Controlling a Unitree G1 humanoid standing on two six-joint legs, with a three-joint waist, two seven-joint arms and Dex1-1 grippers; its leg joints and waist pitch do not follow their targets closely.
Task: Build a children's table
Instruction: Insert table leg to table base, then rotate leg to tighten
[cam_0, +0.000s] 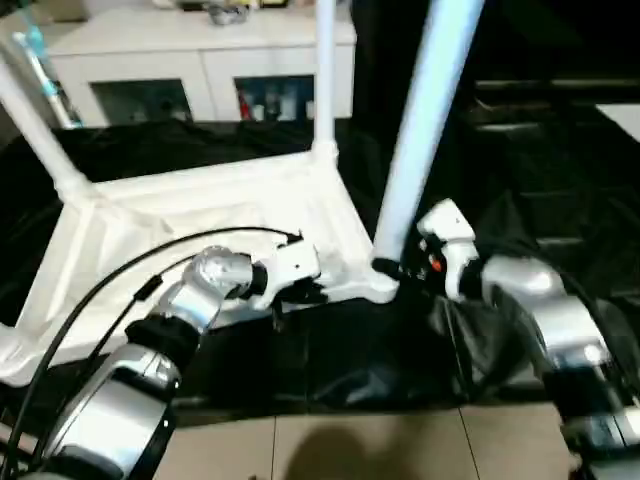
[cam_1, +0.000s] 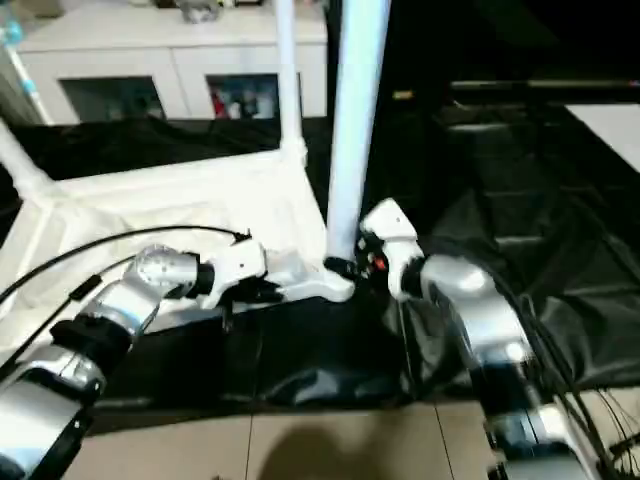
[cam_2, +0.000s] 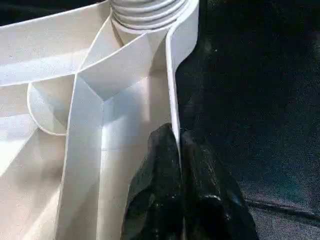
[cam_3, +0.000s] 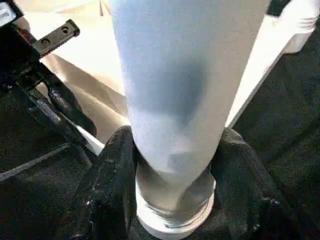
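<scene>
The right gripper (cam_3: 172, 200) is clamped around the base of a white leg (cam_0: 425, 130), right where it meets the near corner socket of the upturned table top (cam_0: 200, 215). The left gripper (cam_2: 176, 165) is pinched together on the top's raised rim, at about nine o'clock from that socket. The top lies upside down on the black-covered surface (cam_0: 340, 350). Two more legs, at twelve (cam_0: 324, 70) and ten o'clock (cam_0: 35, 130), already stand in their sockets. Whether a fourth is fitted I cannot tell, so at least this leg's seating remains.

White table top (cam_0: 200, 215) and white legs (cam_0: 425, 120); black work table cover (cam_0: 330, 350); white cabinet (cam_0: 190, 55); silver forearms (cam_0: 110, 410)
</scene>
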